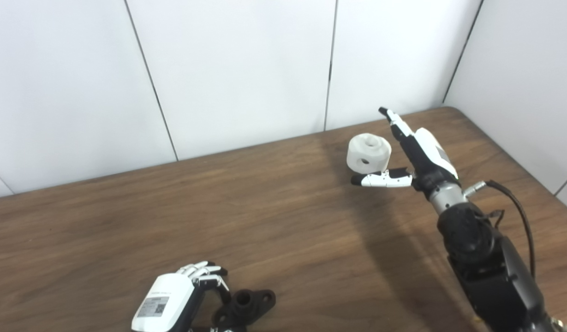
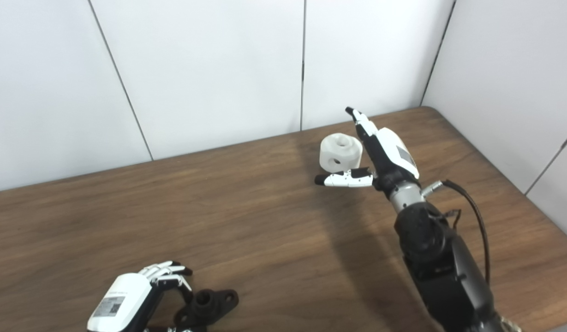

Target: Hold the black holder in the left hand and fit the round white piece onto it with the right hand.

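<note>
Matt white piece (image 1: 368, 152); wood-grain table (image 1: 265, 221).

The left hand (image 1: 172, 302) is cut off by the bottom edge in both views, so its wrist, arm and most of its thumb do not show. Its fingers (image 1: 202, 269) curl near the black holder (image 1: 244, 306), but whether they touch or grip it cannot be told. The holder's near end runs under the hand and off the bottom edge. A label on the back of the left hand is too small to read.

The right hand (image 1: 414, 154) shows edge-on at the far right; its palm is hidden. The round white piece (image 1: 368, 153) sits just beside that hand, and contact cannot be confirmed. The right arm (image 1: 491, 272) leaves the frame at the bottom.
</note>
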You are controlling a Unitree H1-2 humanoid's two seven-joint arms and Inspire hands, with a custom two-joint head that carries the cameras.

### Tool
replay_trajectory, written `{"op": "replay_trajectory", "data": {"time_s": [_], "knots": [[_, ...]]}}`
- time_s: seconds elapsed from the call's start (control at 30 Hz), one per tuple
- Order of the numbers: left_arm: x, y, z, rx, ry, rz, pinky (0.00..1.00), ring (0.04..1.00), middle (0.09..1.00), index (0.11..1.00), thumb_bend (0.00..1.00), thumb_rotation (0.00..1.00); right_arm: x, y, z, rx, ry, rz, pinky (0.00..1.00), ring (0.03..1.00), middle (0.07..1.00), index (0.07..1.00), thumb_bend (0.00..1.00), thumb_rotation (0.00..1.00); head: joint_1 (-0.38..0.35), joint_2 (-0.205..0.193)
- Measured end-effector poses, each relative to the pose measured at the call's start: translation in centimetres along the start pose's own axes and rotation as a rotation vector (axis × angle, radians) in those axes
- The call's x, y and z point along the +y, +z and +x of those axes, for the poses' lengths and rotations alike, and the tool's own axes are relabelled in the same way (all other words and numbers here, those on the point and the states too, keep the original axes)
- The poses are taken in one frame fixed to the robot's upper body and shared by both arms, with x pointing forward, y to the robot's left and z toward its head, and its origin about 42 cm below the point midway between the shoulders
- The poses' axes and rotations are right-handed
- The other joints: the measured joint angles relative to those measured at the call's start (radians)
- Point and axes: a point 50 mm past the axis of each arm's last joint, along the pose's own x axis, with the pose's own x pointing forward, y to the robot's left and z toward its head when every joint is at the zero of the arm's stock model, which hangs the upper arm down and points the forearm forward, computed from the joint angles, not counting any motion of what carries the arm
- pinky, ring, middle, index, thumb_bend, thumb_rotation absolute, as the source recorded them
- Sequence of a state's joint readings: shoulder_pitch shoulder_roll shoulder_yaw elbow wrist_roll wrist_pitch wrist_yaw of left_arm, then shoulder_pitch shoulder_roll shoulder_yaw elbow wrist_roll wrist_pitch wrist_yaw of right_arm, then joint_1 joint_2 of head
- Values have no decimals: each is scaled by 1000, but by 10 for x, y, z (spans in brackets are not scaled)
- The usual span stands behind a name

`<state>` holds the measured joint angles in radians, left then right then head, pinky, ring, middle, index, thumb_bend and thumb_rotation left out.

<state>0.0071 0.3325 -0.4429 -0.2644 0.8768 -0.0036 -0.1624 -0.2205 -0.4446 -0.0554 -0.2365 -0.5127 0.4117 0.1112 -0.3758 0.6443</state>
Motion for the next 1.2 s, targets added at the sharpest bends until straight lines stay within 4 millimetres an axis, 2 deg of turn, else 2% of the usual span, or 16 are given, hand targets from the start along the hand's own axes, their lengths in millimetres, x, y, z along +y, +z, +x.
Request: {"op": "replay_trajectory", "data": {"time_s": [0.17, 0.27, 0.5, 0.7, 1.2], "knots": [[0, -1, -1, 1, 3, 1, 832, 865, 791, 488, 520, 49, -4, -1, 32, 32, 13, -66, 973, 1000, 992, 930, 873, 387, -8, 2], [0, 0, -1, 2, 4, 0, 834, 867, 792, 488, 520, 48, -3, -5, 45, 64, 21, -81, 994, 1000, 996, 926, 870, 380, -14, 2], [0, -2, -2, 4, 7, 0, 833, 869, 795, 488, 520, 49, 2, -16, 62, 130, 33, -93, 978, 1000, 997, 911, 886, 380, -25, 2], [0, -2, -2, 5, 7, 0, 824, 865, 790, 488, 520, 49, -2, -15, 76, 165, 18, -101, 958, 1000, 981, 878, 883, 364, -32, -2], [1, -3, -3, 6, 6, -3, 831, 868, 795, 488, 520, 49, -5, -22, 77, 195, 10, -135, 951, 1000, 934, 793, 913, 301, -35, 3]]}}
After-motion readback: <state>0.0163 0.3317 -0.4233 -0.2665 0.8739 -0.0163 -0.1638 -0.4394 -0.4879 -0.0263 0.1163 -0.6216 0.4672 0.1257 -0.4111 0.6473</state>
